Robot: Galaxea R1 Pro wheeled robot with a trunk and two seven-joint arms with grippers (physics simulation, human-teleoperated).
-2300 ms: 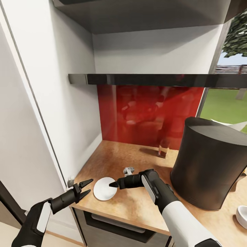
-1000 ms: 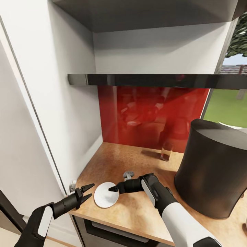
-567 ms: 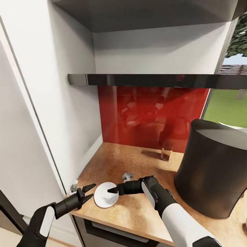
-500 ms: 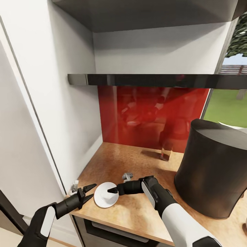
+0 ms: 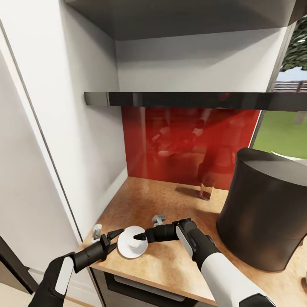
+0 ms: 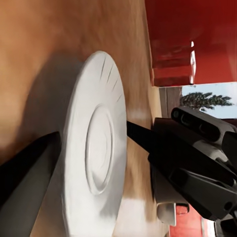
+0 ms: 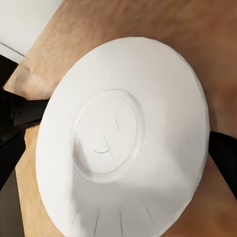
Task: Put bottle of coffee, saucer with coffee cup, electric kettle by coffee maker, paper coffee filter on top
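Observation:
The white saucer (image 5: 131, 248) (image 6: 94, 148) (image 7: 123, 143) is at the front left corner of the beige countertop (image 5: 170, 196). My right gripper (image 5: 137, 237) reaches over it from the right. Its pointed fingers stand wide apart at opposite sides of the saucer, so it looks open. My left gripper (image 5: 116, 238) is open at the saucer's left rim, one finger (image 6: 27, 173) just beside the edge. The coffee maker (image 5: 264, 213), a tall dark cylinder, stands at the right. The black kitchen shelf (image 5: 192, 99) hangs above.
A small brownish bottle (image 5: 207, 189) stands at the back against the red backsplash (image 5: 179, 140). A little grey object (image 5: 158, 219) lies behind the saucer and another (image 5: 97, 232) at the counter's left corner. A white wall panel (image 5: 55, 149) closes the left side.
My left gripper has moved right, up to the saucer's rim. The right gripper and the saucer have stayed put. The view shifted slightly at the start.

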